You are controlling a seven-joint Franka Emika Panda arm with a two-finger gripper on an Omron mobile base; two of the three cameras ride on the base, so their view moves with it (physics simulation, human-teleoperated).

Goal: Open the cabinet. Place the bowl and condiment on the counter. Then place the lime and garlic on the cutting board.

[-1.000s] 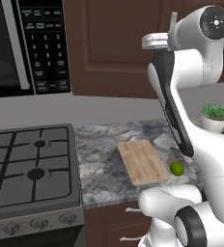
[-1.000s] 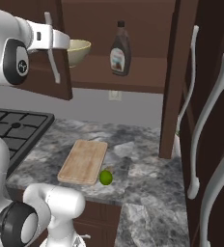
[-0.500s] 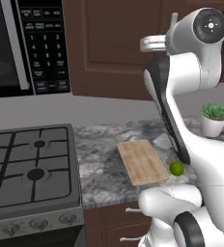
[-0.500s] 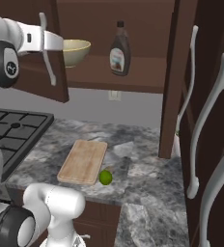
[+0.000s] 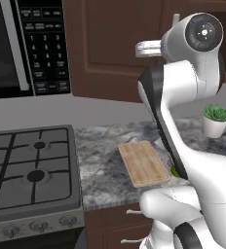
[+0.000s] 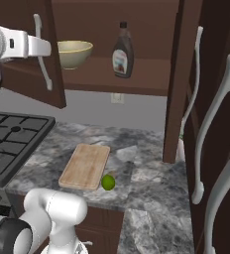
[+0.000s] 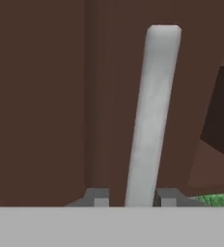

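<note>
The cabinet's left door stands swung open. My gripper is at its pale bar handle, fingertips close on either side of it, so it is shut on the handle. On the open shelf a tan bowl sits to the left of a dark condiment bottle. Below, the wooden cutting board lies on the counter with the lime at its right front corner. From the left, the board is next to my arm and the gripper is high up. The garlic is out of view.
A gas stove lies left of the board, under a microwave. A small potted plant stands at the counter's back right. The right cabinet door hangs open, and long-handled tall doors stand at the right.
The hand has swung left with the door handle, opening the left door wider and uncovering the bowl. The fingers have drawn in around the handle.
</note>
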